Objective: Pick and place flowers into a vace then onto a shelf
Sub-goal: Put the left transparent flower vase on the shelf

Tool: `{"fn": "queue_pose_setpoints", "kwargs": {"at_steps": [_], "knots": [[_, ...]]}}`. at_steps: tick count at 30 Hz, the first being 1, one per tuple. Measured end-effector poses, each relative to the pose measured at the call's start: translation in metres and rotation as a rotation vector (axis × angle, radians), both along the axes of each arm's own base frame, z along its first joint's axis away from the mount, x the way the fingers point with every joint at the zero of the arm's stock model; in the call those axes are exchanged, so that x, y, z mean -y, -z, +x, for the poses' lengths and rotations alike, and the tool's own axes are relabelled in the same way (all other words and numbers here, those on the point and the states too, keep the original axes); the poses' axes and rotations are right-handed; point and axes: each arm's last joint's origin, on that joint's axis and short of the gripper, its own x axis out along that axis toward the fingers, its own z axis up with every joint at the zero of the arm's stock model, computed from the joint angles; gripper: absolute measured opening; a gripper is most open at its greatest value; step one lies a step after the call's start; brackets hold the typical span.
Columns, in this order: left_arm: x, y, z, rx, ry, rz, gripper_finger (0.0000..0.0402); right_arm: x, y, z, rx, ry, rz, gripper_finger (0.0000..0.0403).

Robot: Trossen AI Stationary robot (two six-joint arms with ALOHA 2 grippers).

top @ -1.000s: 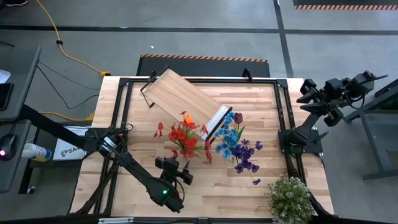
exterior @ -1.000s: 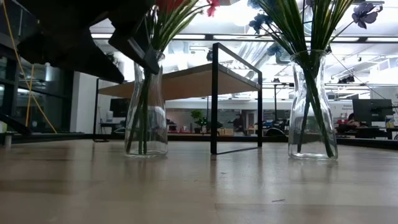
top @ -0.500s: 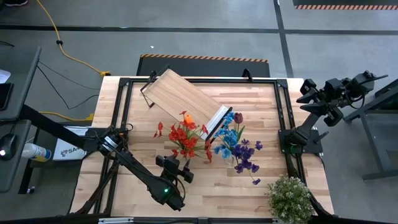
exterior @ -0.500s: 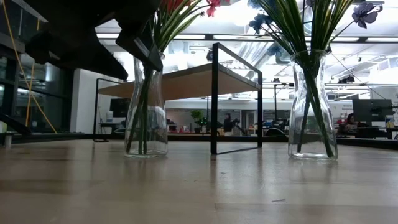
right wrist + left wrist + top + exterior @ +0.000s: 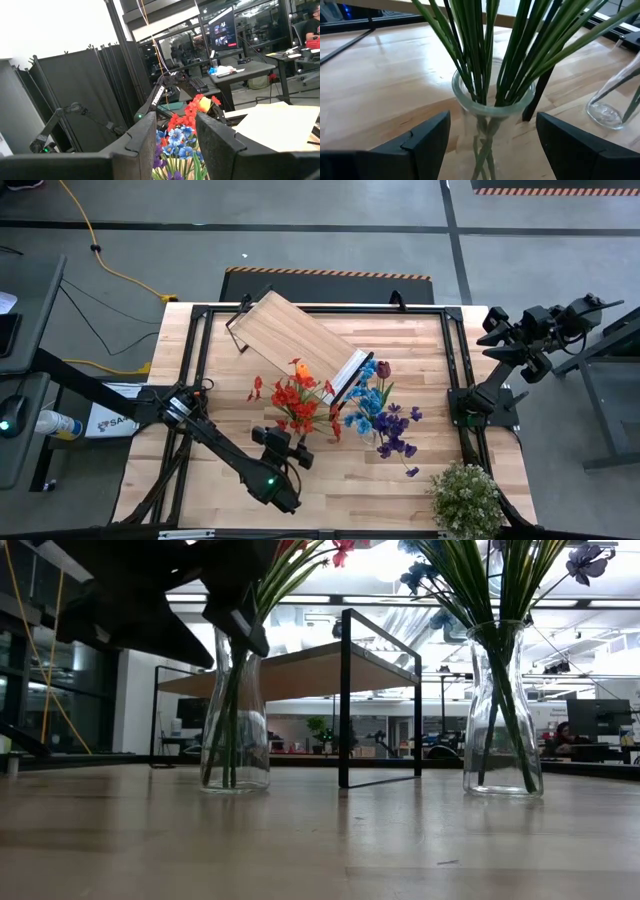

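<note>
The left gripper hangs low over the near middle of the table with its fingers spread wide, one on each side of the glass vase holding the red and orange flowers. From the wrist the fingers stand clear of the glass, gripping nothing; green stems fan up out of the neck between them. The low view shows the same vase with the dark arm looming over its top.

The table is striped pale wood inside a black frame, set on a grey concrete floor with a yellow cable trailing across it. Behind the table, at eye level, is an open office space with desks, screens and black partition panels.

Just to the right of the red bunch stands a second vase with the blue and purple flowers. Right behind both bunches the shelf stands at an angle, its wooden board raised on black frame ends; its black leg shows between the two vases in the low view. A bushy pale plant sits at the near right corner.

The right gripper waits near the table's far right corner, raised, fingers partly apart with nothing between them. Its wrist camera looks back at both bouquets together.
</note>
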Motion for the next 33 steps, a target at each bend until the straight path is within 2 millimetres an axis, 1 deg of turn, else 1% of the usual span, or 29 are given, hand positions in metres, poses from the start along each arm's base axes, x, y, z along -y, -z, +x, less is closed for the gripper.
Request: {"fn": "queue_pose_setpoints", "kwargs": {"at_steps": [4,10,13,33], "knots": [[-0.004,0.0,0.003,0.001,-0.012,0.004,0.0326,0.0,0.0,0.0,-0.001,0.01,0.001,0.013],[-0.011,0.01,0.011,-0.024,-0.035,0.016,0.0326,0.0,0.0,0.0,-0.001,0.014,-0.001,0.0129],[-0.011,0.013,0.012,-0.022,-0.037,0.012,0.0326,0.0,0.0,0.0,-0.001,0.014,0.0,0.013],[-0.01,0.014,0.012,-0.047,-0.048,-0.032,0.0326,0.0,0.0,0.0,0.0,0.015,-0.005,0.013]]}}
